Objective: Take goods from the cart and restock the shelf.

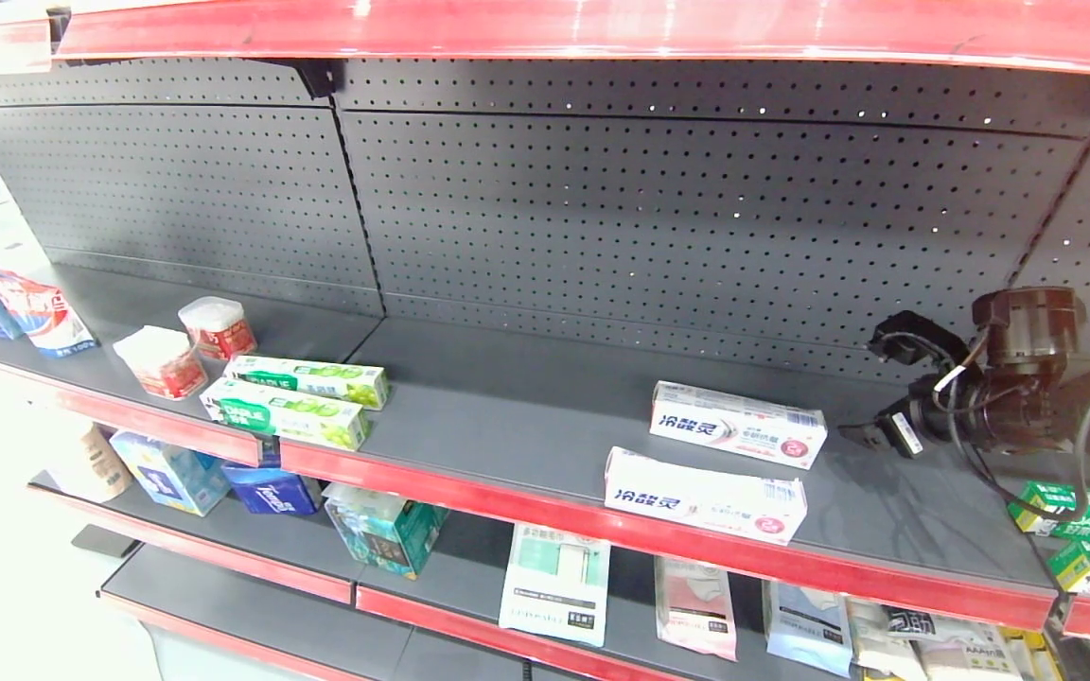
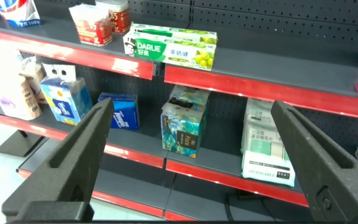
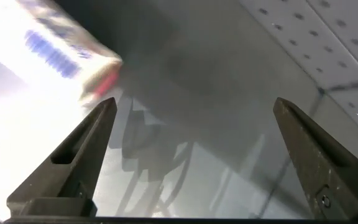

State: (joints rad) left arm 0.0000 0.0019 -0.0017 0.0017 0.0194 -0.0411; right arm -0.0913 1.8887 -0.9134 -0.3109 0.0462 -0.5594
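Two white toothpaste boxes lie on the grey middle shelf, one at the back and one by the red front edge. My right gripper hovers low over the shelf just right of the back box, open and holding nothing. In the right wrist view the gripper frames bare shelf, with a blurred white box off to one side. My left gripper is open and empty in front of the shelves, facing the green toothpaste boxes and the lower shelf.
Two green toothpaste boxes, two red-and-white tubs and blue packs sit at the shelf's left. More green boxes lie at far right. The lower shelf holds a teal box, tissue packs and pouches.
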